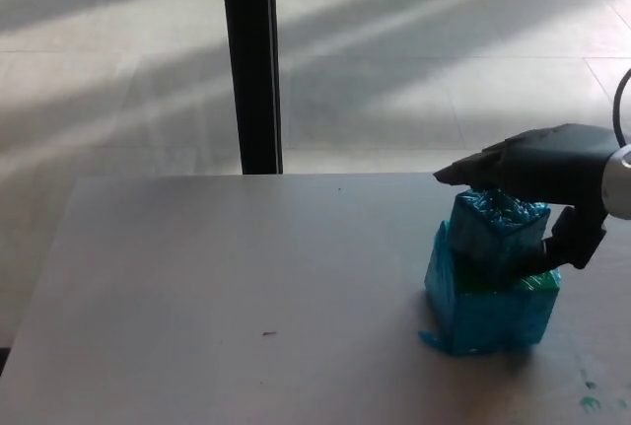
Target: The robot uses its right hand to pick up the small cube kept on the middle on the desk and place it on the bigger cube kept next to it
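Small cube point(496, 228) under right hand point(540, 180)

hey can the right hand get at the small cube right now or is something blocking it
Probably yes. The right hand sits directly over the small cube, which rests on the bigger cube, with fingers spread over its top and one down its right side. Nothing else on the desk stands between them.
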